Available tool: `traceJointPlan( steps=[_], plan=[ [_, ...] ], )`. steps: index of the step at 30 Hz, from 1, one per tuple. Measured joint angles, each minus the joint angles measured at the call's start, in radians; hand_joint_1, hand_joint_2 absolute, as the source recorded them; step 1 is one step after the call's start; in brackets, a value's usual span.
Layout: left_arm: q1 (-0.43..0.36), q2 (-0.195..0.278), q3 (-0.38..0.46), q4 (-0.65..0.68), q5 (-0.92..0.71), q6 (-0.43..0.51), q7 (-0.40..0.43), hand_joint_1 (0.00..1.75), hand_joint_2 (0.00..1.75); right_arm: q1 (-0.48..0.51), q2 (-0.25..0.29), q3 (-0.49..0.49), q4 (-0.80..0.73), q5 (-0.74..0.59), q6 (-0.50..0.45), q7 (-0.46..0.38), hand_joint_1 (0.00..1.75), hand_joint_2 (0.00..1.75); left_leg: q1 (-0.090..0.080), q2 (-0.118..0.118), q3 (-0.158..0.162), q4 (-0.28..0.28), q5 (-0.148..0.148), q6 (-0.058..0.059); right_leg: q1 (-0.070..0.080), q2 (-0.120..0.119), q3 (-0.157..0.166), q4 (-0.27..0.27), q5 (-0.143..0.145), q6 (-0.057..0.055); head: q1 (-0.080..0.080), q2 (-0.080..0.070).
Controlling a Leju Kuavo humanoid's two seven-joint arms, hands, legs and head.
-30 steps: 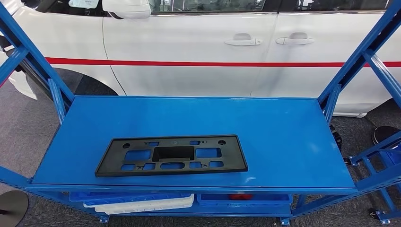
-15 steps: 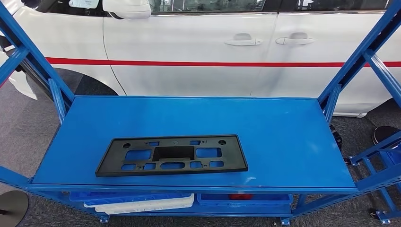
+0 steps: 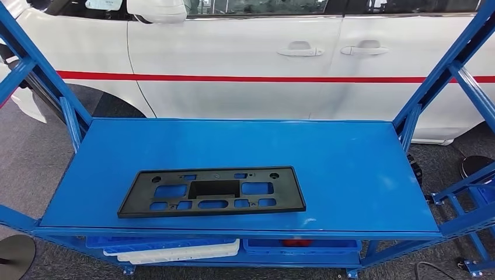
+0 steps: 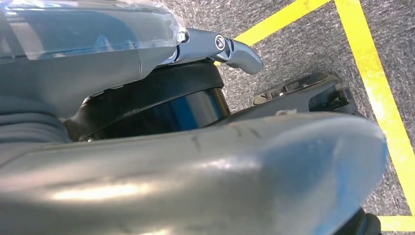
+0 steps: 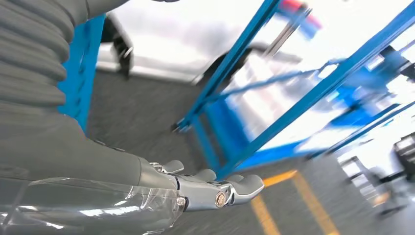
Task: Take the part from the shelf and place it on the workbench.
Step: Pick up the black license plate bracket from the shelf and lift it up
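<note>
The part (image 3: pixel 211 191) is a flat black rectangular plate with several cut-outs. It lies flat on the blue shelf top (image 3: pixel 338 157), toward the front left, with nothing touching it. In the left wrist view, my left hand (image 4: pixel 205 166) hangs over grey carpet with its thick grey thumb across the picture and a silver finger (image 4: pixel 238 50) stretched out, holding nothing. In the right wrist view, my right hand (image 5: pixel 195 191) has its fingers (image 5: pixel 244 186) extended and apart, empty, beside the blue rack frame (image 5: pixel 235 63).
A white car (image 3: pixel 245 58) with a red stripe stands close behind the shelf. Slanted blue uprights (image 3: pixel 435 81) (image 3: pixel 35 64) flank both ends. Below are a white tray (image 3: pixel 175 252) and a blue bin (image 3: pixel 300 245). Yellow floor tape (image 4: pixel 377 73) marks the carpet.
The part and shelf have not moved. A thin dark cable has come into sight at the lower right of the head view.
</note>
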Motion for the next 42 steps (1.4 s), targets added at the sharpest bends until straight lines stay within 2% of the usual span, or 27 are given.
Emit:
traceJointPlan(
  steps=[3,8,12,16,20,28,33,37,40,42],
  plan=[
    [0.001,0.000,0.005,0.000,0.005,0.002,-0.002,0.00,0.00,0.024,0.030,0.047,-0.133,0.014,-0.002,-0.043,0.00,1.75,0.000,0.000,0.000,0.000,0.000,0.000,0.000,0.001,0.000,0.000,0.000,0.000,0.000,0.000],
    [0.001,0.001,0.010,0.000,0.006,-0.002,-0.004,0.00,0.00,0.059,0.071,0.119,-0.281,0.010,0.026,-0.069,0.00,1.75,0.000,0.000,0.000,0.000,0.000,0.000,0.001,0.000,0.000,0.001,0.000,0.000,0.000,0.000],
    [0.001,0.002,0.010,0.001,-0.004,-0.010,-0.003,0.00,0.00,0.088,0.096,0.181,-0.394,0.021,0.084,-0.074,0.00,0.00,0.000,0.000,0.000,0.000,0.000,0.000,0.001,0.000,0.000,0.001,0.000,0.000,0.000,0.000],
    [-0.002,0.003,0.010,0.002,-0.018,-0.016,0.007,0.00,0.00,0.108,0.104,0.235,-0.493,0.067,0.149,-0.074,0.00,0.00,0.000,0.000,0.000,0.000,0.000,0.000,0.001,0.000,0.000,0.001,0.000,0.000,0.000,0.000],
    [-0.006,0.004,0.008,0.002,-0.027,-0.026,0.018,0.00,0.00,0.097,0.105,0.269,-0.558,0.142,0.164,-0.074,0.00,0.00,-0.001,0.000,0.000,0.000,0.000,0.000,0.001,0.000,0.000,0.001,0.000,0.000,0.000,0.000],
    [-0.011,0.007,-0.004,0.002,-0.029,-0.039,0.026,0.00,0.00,0.050,0.101,0.341,-0.663,0.296,0.136,-0.074,0.00,0.00,-0.001,0.000,0.000,0.000,0.000,0.000,0.001,0.000,0.000,0.001,0.000,0.000,0.000,0.000],
    [-0.012,0.008,-0.013,0.002,-0.033,-0.041,0.028,0.00,0.00,0.024,0.096,0.422,-0.727,0.431,0.095,-0.074,0.00,0.00,-0.001,0.000,0.000,0.000,0.000,0.000,0.001,0.000,0.000,0.001,0.000,0.000,0.000,0.000],
    [-0.012,0.008,-0.014,0.002,-0.036,-0.042,0.028,0.00,0.00,0.010,0.093,0.471,-0.748,0.493,0.083,-0.074,0.00,1.75,-0.001,0.000,0.000,0.000,0.000,0.000,0.001,0.000,0.000,0.001,0.000,0.000,0.000,0.000],
    [-0.013,0.008,-0.015,0.002,-0.035,-0.043,0.028,0.00,0.00,-0.009,0.083,0.551,-0.739,0.578,0.038,-0.074,0.00,1.75,-0.001,0.000,-0.001,0.000,0.000,0.000,0.003,0.001,0.000,0.002,0.000,0.000,0.000,0.000],
    [-0.014,0.008,-0.019,0.002,-0.036,-0.046,0.028,0.00,0.00,-0.036,0.065,0.657,-0.707,0.655,-0.016,-0.074,0.00,1.75,-0.001,0.000,-0.001,-0.001,0.001,0.000,0.003,0.001,-0.001,0.002,0.000,0.000,0.000,0.000]
  ],
)
